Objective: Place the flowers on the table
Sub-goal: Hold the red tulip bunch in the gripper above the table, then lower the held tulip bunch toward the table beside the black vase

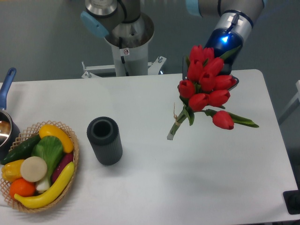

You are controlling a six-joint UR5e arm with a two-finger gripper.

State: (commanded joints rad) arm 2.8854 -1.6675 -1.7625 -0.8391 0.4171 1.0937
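The flowers [206, 86] are carried above the right half of the surface [154, 187], nearer its far edge than its near one, with the stem ends [172, 133] slanting down and to the left. Whether those stem ends already touch the surface cannot be told from this view. The tool [220, 61] is hidden behind the blooms, so its jaws are not seen; it cannot be said from the picture whether it is closed on the bunch, though the raised bunch suggests that it is being held.

The step in hand is judged to be the lowering of the bunch. It would best be done slowly, with the bunch tipped toward lying flat, so that the stems and then the heads are laid down together rather than dropped. Release should be left until the weight is borne by the surface. The open stretch toward the right edge and the near right corner appears suitable, well apart from the dark cylinder [105, 139].

The tulip heads are smooth, rounded and glossy red, packed closely; one head [223, 119] with a long pointed leaf [244, 121] hangs out to the right and may be caught or bent under the bunch. The stems are thin and green, gathered by a pale tie. The surface is white, matte and smooth, so some sliding may be expected. The cylinder is dark grey, ribbed and hollow. A woven wicker basket [70, 159] of glossy vegetables is set at the near left corner.
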